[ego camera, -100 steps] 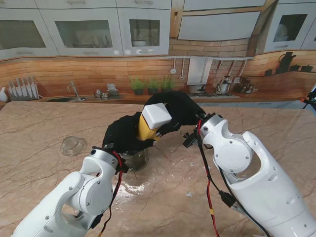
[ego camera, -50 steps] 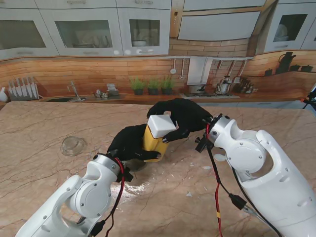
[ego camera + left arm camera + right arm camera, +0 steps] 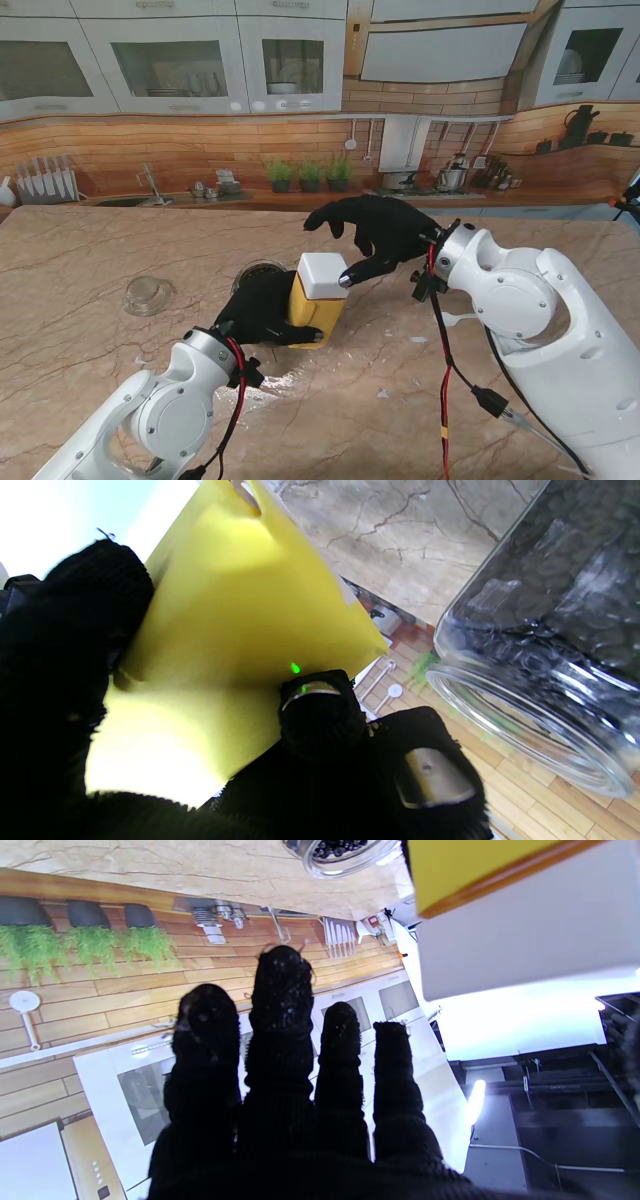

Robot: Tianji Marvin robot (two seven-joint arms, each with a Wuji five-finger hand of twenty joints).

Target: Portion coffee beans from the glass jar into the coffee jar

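Coffee jar (image 3: 318, 305) is in the air above your desk (image 3: 90, 250), grasped by your left hand (image 3: 262, 308); your right hand (image 3: 375, 232) hovers released above it.

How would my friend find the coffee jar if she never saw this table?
Look at the middle of the marble table, between the two black-gloved hands. The coffee jar is in the air there, held by the left hand. It is a yellow box with a white lid, unlike the clear round glass jar just behind it.

a kitchen: white glass-front cabinets (image 3: 190, 65), knife rack (image 3: 47, 178), sink tap (image 3: 152, 184), potted herbs (image 3: 308, 172), marble counter (image 3: 80, 250).
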